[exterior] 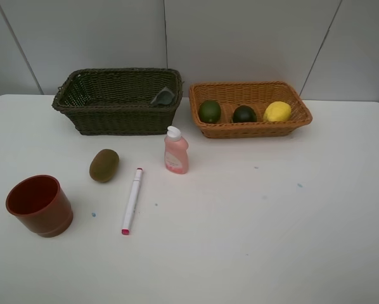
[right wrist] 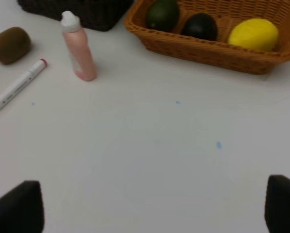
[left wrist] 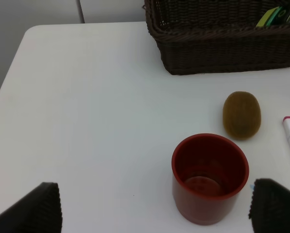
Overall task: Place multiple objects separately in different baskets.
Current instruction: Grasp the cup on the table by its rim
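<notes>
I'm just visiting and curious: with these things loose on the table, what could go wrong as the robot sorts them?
The pink bottle stands upright and narrow, so a nudge might topple it. The kiwi is rounded and could roll when pinched. The marker lies flat, likely hard to grip.

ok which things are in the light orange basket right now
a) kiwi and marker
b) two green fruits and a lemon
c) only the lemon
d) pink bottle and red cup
b: the orange-tan basket holds one dark green round fruit, a second dark green fruit and the yellow lemon; the kiwi, marker, pink bottle and red cup stand outside it on the table.
</notes>
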Motion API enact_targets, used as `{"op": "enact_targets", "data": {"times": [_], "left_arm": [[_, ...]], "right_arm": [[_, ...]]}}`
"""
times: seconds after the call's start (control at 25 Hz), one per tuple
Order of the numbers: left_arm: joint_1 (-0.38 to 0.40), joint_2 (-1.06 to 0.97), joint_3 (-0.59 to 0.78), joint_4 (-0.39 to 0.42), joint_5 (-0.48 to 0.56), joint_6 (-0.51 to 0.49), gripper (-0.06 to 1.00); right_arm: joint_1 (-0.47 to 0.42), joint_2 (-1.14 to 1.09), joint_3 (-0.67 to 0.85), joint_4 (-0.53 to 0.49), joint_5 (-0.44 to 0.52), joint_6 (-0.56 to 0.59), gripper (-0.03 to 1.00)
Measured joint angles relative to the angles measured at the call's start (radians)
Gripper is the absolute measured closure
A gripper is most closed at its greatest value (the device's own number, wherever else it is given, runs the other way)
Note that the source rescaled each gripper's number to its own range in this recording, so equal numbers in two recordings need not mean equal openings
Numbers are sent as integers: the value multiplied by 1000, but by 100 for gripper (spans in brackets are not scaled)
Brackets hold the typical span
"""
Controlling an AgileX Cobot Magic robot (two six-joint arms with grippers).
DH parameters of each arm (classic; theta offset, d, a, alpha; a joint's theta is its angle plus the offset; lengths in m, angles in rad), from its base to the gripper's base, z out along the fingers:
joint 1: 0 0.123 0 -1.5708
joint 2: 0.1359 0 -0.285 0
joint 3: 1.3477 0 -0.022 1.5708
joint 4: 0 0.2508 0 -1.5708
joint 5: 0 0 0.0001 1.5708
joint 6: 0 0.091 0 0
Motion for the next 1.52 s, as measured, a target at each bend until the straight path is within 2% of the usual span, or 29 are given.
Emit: {"op": "enact_targets", "data": {"times": [0.36,0.52,0.64,1.52], "left_arm": [[0,0,0,0,0,0,-6],[0,0,0,0,0,0,-6],[0,0,0,0,0,0,-6],[0,0,0,0,0,0,-6]], "right_arm": [[-381,-10,0,17,0,-36,-3],[-513,-84,0,44,-4,-68,-3],[-537,-88,0,57,-4,-78,-3],[-537,-88,0,58,-4,-81,-3]]}}
